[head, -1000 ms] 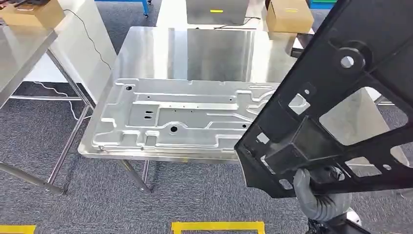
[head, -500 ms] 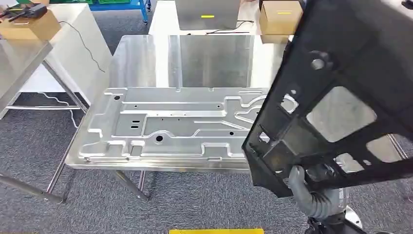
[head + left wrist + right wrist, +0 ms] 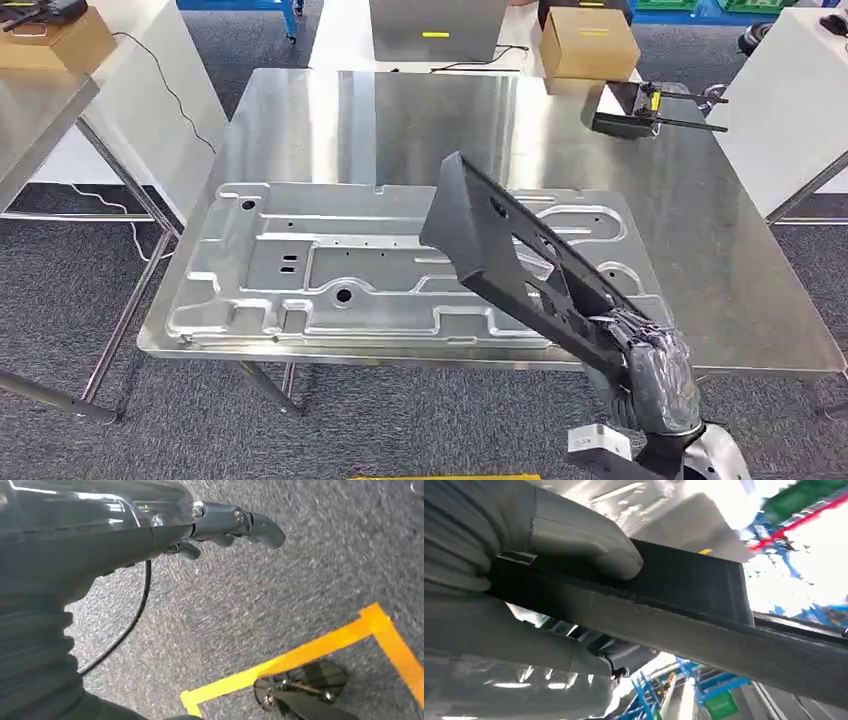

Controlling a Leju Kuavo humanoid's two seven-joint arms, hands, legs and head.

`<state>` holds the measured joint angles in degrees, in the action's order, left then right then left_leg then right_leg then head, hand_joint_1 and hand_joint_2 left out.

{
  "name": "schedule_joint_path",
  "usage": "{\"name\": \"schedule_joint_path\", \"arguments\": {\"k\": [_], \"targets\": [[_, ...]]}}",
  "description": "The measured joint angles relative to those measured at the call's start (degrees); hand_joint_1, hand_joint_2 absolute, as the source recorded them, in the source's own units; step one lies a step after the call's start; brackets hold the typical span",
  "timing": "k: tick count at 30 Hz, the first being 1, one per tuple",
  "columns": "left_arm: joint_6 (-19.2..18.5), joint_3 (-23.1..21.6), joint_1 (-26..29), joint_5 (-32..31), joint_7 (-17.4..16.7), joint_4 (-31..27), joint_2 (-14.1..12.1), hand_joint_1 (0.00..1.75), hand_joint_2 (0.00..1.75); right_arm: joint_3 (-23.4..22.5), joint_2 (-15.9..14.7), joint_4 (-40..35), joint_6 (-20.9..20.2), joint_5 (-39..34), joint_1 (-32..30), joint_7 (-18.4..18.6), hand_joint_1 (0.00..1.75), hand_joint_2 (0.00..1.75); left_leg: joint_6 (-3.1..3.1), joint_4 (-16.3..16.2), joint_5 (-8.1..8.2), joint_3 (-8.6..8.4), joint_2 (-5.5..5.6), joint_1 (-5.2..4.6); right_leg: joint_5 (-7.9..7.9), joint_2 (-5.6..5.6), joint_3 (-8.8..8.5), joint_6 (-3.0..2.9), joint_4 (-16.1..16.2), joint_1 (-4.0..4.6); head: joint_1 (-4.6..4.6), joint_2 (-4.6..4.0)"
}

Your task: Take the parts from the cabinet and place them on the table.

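Right hand point(image 3: 655, 365) grips the black panel point(image 3: 505, 258) at one end over the counter point(image 3: 700, 250); stiff, long, looks tip-prone.

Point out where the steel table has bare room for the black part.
Bare: the far half of the steel table behind the stamped metal panel, and the strip right of it. Crowded: the near half under that panel, and the far right corner by the cardboard box.
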<state>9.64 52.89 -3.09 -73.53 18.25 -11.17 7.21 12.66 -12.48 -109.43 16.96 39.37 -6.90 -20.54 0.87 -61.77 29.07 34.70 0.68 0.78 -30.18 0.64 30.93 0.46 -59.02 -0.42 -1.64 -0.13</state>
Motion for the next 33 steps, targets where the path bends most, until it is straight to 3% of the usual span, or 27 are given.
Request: {"name": "schedule_joint_path", "arguments": {"k": [3, 5, 13, 18, 22, 30, 33], "targets": [[0.0, 0.0, 0.0, -0.31, 0.07, 0.0, 0.0, 0.0, 1.75, 1.2, -1.0, 1.33, 0.76, 2.2, 0.36, 1.59, 1.75, 1.75, -0.03, -0.03, 0.02, 0.01, 0.01, -0.06, -0.01, -0.02, 0.01, 0.18, 0.05, -0.01, 0.17, 0.0], [0.04, 0.0, -0.01, -0.44, 0.13, 0.0, 0.0, 0.0, 1.75, 1.84, -1.51, 2.03, 1.31, 2.79, 0.65, 2.23, 1.75, 1.75, -0.06, -0.03, 0.04, 0.0, 0.01, -0.07, -0.08, -0.01, 0.02, 0.97, 0.08, -0.07, 0.17, 0.0], [0.13, -0.07, 0.0, -0.85, 0.28, 0.0, 0.0, 0.0, 1.75, 2.29, -2.73, 3.65, 4.9, 2.81, 0.85, 3.52, 1.75, 1.75, -0.05, 0.23, 0.03, -0.29, -0.02, -0.03, -0.09, 0.0, -0.01, 0.98, 0.07, 0.04, 0.17, 0.0], [0.09, -0.04, 0.01, -1.11, 0.39, 0.0, 0.0, 0.0, 1.75, -0.36, -4.7, 3.73, 6.25, -0.19, 0.93, 3.54, 1.75, 1.75, -0.04, 0.28, 0.0, -0.31, -0.02, 0.07, -0.09, 0.0, -0.02, 0.97, 0.05, 0.09, 0.17, 0.0], [0.0, -0.07, 0.0, -1.66, 0.59, 0.0, 0.0, 0.0, 1.75, -5.87, -8.4, 3.73, 3.49, -4.42, 2.95, 3.45, 1.75, 1.75, -0.04, 0.28, 0.0, -0.3, -0.03, 0.05, -0.09, 0.0, -0.02, 0.97, 0.05, 0.08, 0.17, 0.0], [-0.48, -0.09, 0.01, -2.16, 1.11, 0.0, -0.04, 0.0, 1.75, -18.44, -20.97, 4.45, -8.6, -9.64, 11.49, 6.79, 1.75, 1.75, -0.08, 0.25, -0.02, -0.31, -0.01, -0.09, -0.07, -0.01, -0.03, 0.99, 0.05, -0.07, 0.2, 0.0], [-0.48, -0.09, 0.01, -2.14, 1.11, 0.0, -0.02, 0.0, 1.75, -21.12, -24.55, 4.87, -10.91, -9.71, 13.51, 7.43, 1.75, 1.75, -0.08, 0.26, -0.02, -0.3, 0.0, -0.09, -0.08, -0.01, -0.03, 0.99, 0.05, -0.05, 0.2, 0.0]]}}
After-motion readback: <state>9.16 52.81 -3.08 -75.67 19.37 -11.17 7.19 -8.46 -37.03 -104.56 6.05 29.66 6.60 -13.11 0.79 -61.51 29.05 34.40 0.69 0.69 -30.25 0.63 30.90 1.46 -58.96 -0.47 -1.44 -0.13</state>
